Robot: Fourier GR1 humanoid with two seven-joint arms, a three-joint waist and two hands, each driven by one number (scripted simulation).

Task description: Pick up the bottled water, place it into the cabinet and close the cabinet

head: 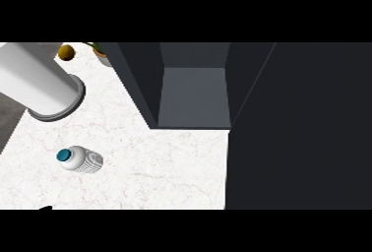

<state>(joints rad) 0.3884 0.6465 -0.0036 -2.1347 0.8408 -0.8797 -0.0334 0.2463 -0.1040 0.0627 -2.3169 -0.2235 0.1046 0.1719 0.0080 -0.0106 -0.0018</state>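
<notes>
The bottled water (78, 159) stands upright on the white marble counter (160, 172) at the left, seen from above: a white ribbed body with a teal cap. The dark cabinet (193, 98) is open at the middle back, its grey inner shelf bare. Its dark door (298, 138) swings out along the right side, covering the counter there. A small black sliver at the lower left edge is all that shows of my left hand (45, 207), well below the bottle. My right hand is out of the picture.
A large white cylinder with a grey rim (40, 83) stands upright at the back left. Behind it sit a small yellow object (66, 51) and a potted plant (102, 54). The counter's left edge runs close to the bottle.
</notes>
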